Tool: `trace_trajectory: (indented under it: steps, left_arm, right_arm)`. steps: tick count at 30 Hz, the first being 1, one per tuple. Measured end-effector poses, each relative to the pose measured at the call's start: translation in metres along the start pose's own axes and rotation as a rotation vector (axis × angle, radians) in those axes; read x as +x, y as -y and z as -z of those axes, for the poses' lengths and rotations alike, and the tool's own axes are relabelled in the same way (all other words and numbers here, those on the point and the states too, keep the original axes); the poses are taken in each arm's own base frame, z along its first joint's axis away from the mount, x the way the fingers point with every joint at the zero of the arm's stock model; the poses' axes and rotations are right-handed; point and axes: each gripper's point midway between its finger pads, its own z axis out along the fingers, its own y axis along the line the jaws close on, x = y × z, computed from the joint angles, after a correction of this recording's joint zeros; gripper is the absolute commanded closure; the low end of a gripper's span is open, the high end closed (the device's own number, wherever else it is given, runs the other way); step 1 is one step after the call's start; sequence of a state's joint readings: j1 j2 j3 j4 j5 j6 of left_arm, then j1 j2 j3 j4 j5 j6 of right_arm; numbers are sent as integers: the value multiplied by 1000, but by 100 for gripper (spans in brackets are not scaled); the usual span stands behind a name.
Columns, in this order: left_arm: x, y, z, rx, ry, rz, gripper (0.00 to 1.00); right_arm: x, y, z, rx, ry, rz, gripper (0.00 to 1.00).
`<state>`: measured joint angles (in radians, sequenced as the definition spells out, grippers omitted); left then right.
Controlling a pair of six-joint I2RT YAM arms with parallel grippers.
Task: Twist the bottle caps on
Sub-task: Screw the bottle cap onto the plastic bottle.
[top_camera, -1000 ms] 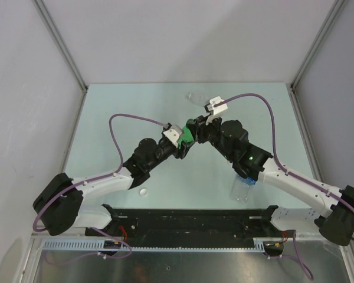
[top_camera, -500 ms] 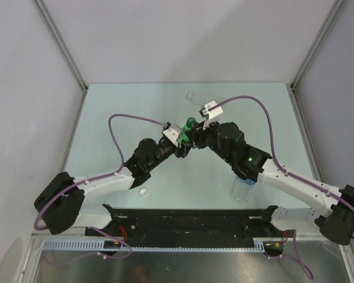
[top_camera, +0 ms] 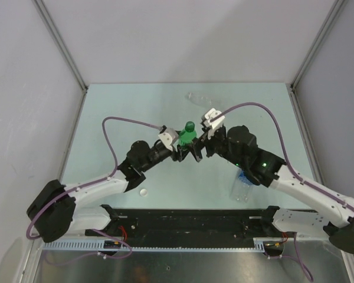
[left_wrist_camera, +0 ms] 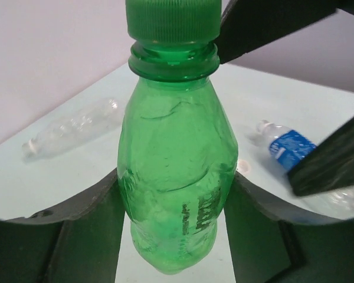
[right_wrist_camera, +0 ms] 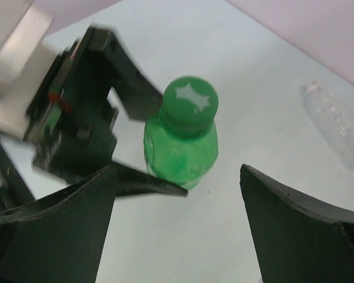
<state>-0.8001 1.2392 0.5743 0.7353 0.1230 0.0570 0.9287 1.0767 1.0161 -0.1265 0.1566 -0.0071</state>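
Nearest the arm bases, a white cap (top_camera: pixel 143 191) lay alone on the pale tabletop (top_camera: pixel 135 100), well to the near left of the green bottle (top_camera: pixel 187 137). To the near right of that bottle, also well apart from it, the clear bottle with a blue label (top_camera: pixel 242 186) lay on its side, partly under the right arm (top_camera: pixel 307 188).

At the middle, the left gripper (left_wrist_camera: pixel 174 183) held the green bottle upright. Its jaws were closed on the lower body from both sides, the dark fingers (left_wrist_camera: pixel 88 230) pressed against the plastic. The green cap (right_wrist_camera: pixel 189 105) sat level on the bottle's neck. How far it was screwed down could not be told, nor whether the bottle's base touched the tabletop.

The right gripper (right_wrist_camera: pixel 177 174) faced the green bottle from the side opposite the left gripper and from above. Its jaws were spread wide, one finger on each side of the bottle, and in the right wrist view neither touched the bottle or the cap.

Beyond the green bottle, toward the far edge, the clear unlabelled bottle (top_camera: pixel 197 97) lay on its side, well apart. Its mouth end looked white in the left wrist view, but whether that was a cap could not be told.
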Motion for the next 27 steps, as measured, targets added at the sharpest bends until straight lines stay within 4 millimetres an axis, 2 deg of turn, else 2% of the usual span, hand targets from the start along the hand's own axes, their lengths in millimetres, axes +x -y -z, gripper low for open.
trace_trajectory:
  steps: [4, 8, 12, 15, 18, 27]
  left_arm:
    - [-14, 9, 19, 122, 49, -18, 87]
    - [-24, 21, 39, 288, 79, -58, 87]
    - [-19, 51, 58, 500, 67, -96, 87]
    - [-9, 73, 73, 652, 44, -99, 88]
    - [-5, 85, 84, 743, 35, -99, 88]
    - [10, 98, 95, 851, -9, -70, 88]
  right_arm:
    - [-2, -19, 31, -177, 0, 168, 10]
    - [-3, -43, 69, -383, 82, 348, 9]
    - [-1, -61, 96, -517, 178, 464, 10]
    - [-7, -68, 103, -563, 232, 507, 11]
    - [-11, -74, 103, -593, 261, 530, 14]
    - [-7, -92, 93, -721, 284, 523, 22]
